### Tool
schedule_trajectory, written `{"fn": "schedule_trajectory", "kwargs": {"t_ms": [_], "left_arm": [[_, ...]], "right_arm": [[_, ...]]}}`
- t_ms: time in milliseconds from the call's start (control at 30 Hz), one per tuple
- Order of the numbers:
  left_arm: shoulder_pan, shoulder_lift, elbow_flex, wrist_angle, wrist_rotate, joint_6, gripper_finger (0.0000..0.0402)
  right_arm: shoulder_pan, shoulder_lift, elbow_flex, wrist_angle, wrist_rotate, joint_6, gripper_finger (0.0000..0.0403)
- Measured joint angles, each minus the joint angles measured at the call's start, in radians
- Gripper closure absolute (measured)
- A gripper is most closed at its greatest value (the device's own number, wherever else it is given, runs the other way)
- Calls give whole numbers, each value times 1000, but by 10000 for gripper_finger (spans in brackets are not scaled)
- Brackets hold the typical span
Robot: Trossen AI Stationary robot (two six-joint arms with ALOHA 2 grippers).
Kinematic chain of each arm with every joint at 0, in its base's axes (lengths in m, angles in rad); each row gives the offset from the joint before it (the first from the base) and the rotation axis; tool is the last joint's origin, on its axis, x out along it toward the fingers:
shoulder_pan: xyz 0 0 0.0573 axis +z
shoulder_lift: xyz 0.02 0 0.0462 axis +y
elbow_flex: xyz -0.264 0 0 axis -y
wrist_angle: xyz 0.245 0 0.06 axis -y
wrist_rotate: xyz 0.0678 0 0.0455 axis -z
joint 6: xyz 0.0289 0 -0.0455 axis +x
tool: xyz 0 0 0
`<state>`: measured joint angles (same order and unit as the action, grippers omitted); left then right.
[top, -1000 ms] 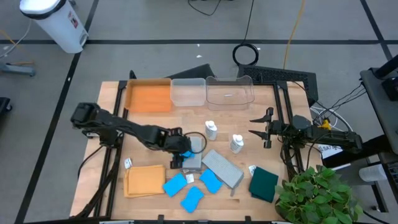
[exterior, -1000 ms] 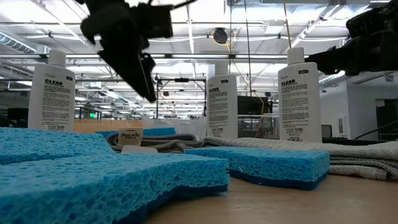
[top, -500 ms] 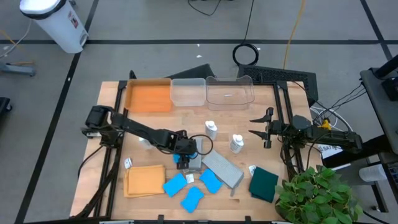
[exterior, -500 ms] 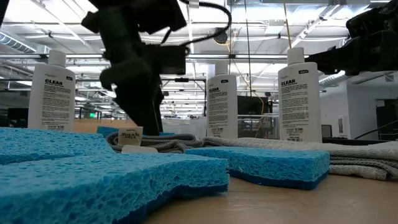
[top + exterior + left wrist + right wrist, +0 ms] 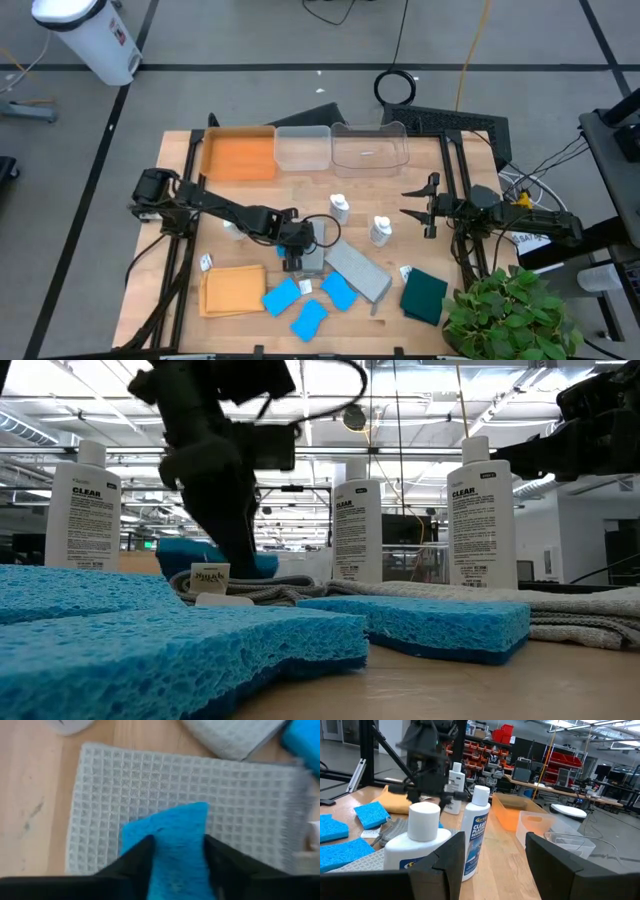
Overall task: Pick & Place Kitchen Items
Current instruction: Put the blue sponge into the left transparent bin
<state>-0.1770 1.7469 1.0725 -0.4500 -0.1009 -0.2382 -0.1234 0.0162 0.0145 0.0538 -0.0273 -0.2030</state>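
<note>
My left gripper (image 5: 293, 250) points steeply down over a grey waffle cloth (image 5: 100, 810) and is shut on a bright blue sponge (image 5: 172, 835). In the low view this sponge (image 5: 190, 555) shows just above the cloth. Three more blue sponges (image 5: 281, 296) (image 5: 339, 291) (image 5: 309, 318) lie near the front edge. White bottles (image 5: 340, 209) (image 5: 380, 231) stand mid-table. An orange cloth (image 5: 232, 290), a second grey cloth (image 5: 358, 272) and a dark green cloth (image 5: 424, 296) lie flat. My right gripper (image 5: 405, 212) waits open and level at the right. My left gripper pinches the blue sponge between its two fingers, one on each of two opposite side edges (image 5: 152, 852). The fingers come from above, slanting down. The sponge's free end (image 5: 167, 817) sticks out past the fingertips over the grey cloth; whether its underside still touches the cloth I cannot tell.
An orange tray (image 5: 239, 154) and two clear bins (image 5: 303, 148) (image 5: 370, 148) stand along the far edge. A third white bottle (image 5: 231, 228) stands beside the left arm. A potted plant (image 5: 510, 315) overhangs the near right corner.
My left gripper has sunk onto the blue sponge on the grey cloth and taken hold of it. In the low view the sponge now shows taller and higher above the cloth than before. My right arm has kept still.
</note>
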Motion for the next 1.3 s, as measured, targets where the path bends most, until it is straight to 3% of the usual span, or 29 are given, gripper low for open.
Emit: {"fn": "schedule_trajectory", "kwargs": {"t_ms": [133, 200, 367, 600, 800, 1000, 1300], "left_arm": [[0, -64, 0, 4, -5, 1, 366], [0, -103, 0, 5, -25, 3, 389], [0, -231, 0, 12, -81, 34, 382], [22, -436, 0, 55, -84, 102, 388], [64, -543, 0, 93, -83, 167, 395], [190, -550, 0, 144, -75, 282, 397], [471, -409, 1, 245, 20, 434, 395]], "right_arm": [[0, 0, 0, 0, 0, 0, 222], [0, 0, 0, 0, 0, 0, 222], [0, 0, 0, 0, 0, 0, 222], [0, 0, 0, 0, 0, 0, 222], [0, 0, 0, 0, 0, 0, 222], [0, 0, 0, 0, 0, 0, 222], [0, 0, 0, 0, 0, 0, 222]]}}
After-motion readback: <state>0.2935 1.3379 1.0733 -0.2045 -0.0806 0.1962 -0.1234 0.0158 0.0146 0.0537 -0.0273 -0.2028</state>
